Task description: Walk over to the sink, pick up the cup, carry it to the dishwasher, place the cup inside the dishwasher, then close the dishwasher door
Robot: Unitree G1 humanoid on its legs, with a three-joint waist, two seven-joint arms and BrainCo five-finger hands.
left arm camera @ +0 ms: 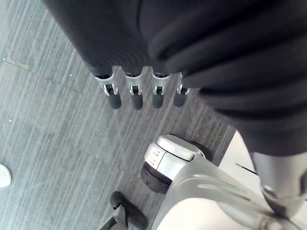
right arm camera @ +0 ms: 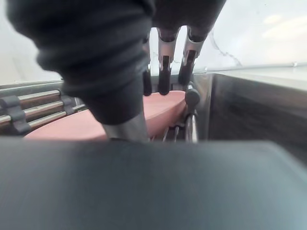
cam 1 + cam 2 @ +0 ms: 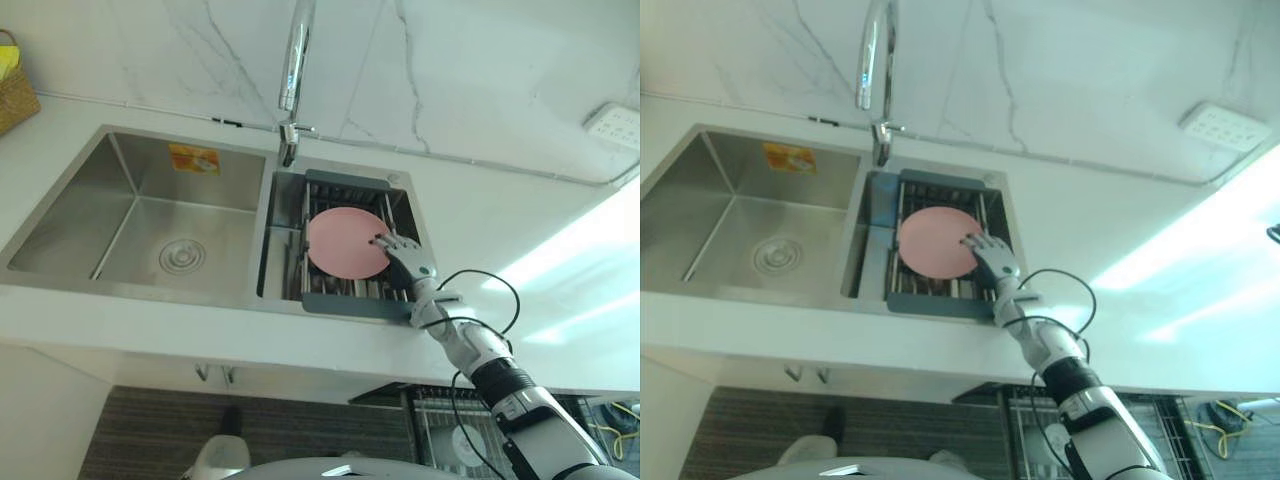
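A round pink dish lies on the dark grey drain rack set in the sink's right basin; no other cup-like thing shows. My right hand reaches over the counter edge, its straight fingers resting on the dish's right edge and its thumb beside the rim. My left hand hangs low over the grey floor, fingers straight and holding nothing.
The steel left basin has a round drain. A chrome faucet rises behind the divider. A wicker basket sits far left and a white power strip far right on the white counter. A wire dishwasher rack shows below the counter.
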